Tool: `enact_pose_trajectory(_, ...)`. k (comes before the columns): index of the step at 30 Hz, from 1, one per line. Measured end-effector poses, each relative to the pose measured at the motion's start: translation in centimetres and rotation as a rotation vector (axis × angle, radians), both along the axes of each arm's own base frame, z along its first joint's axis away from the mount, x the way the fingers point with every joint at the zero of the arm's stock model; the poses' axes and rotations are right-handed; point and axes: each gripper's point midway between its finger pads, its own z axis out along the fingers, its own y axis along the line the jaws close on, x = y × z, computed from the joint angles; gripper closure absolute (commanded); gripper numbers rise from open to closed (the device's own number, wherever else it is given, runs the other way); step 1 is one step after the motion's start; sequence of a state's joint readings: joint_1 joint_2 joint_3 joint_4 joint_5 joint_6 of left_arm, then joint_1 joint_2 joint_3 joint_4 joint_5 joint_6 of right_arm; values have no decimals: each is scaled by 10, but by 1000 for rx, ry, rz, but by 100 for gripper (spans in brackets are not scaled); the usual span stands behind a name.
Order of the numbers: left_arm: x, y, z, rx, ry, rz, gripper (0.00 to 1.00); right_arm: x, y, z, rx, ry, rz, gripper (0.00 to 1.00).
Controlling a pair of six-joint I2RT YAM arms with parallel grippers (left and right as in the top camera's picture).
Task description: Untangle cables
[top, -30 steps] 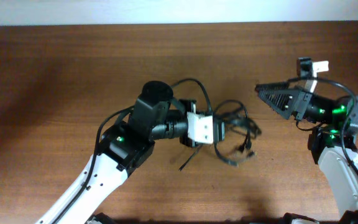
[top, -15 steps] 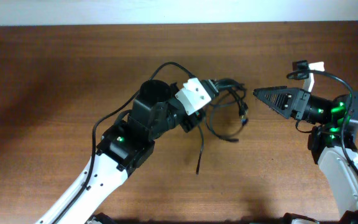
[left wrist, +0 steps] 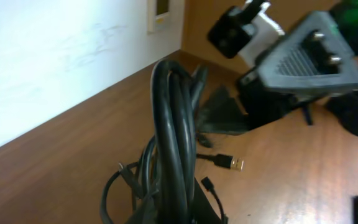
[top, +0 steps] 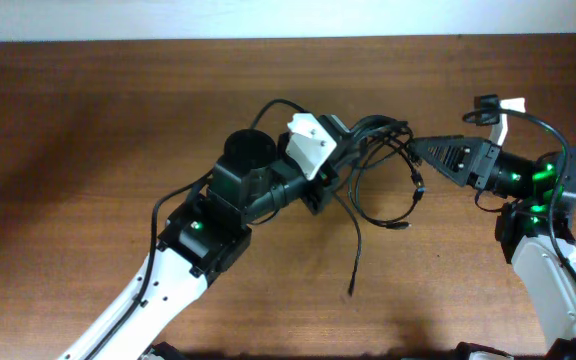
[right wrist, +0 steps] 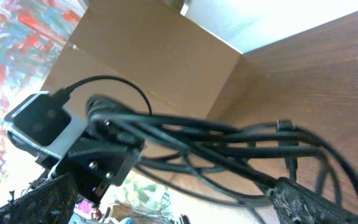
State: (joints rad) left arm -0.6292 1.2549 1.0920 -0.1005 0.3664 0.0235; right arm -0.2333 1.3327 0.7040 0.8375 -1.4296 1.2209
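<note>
One cable tail (top: 353, 255) is trailing further toward the front of the table (top: 78, 130), so the cables (top: 383, 150) are loosening. The left gripper (top: 340, 135) is keeping its jaws pinched on the bundle and carrying it to the right gripper (top: 415, 152), whose jaws are spreading wide astride the strands. No writing is showing legibly

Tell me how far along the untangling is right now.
Done: the left tool is shut on the cables, holding them up as one bundle. In hand: the open right tool straddles some strands. Left: separating the cords; only a few loose ends hang free.
</note>
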Motion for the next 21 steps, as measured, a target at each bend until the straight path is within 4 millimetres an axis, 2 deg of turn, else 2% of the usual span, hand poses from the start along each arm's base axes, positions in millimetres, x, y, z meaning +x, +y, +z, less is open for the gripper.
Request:
enact_pose_trajectory(1,-1,-1,1,-4,-1,-5,57,1,0,0,0,-2,-3,0)
enact_pose_trajectory(3,-4,-5,4,-14,-5,-18,49,1,0,0,1,-2,-7,0)
enact_pose_trajectory(5,-3,-4,3,-16,1,-11,36,2,-1,-1,2,2,-8,0)
enact_pose_trajectory(14,16,19,-19,83,32,161,32,4,-1,-3,3,7,-10,0)
enact_pose_trajectory(16,21,26,-25,122,30,201,28,3,-1,-3,3,8,-6,0)
enact_pose_trajectory(21,10,48,-69,317,115,224,30,1,0,-3,1,9,5,0)
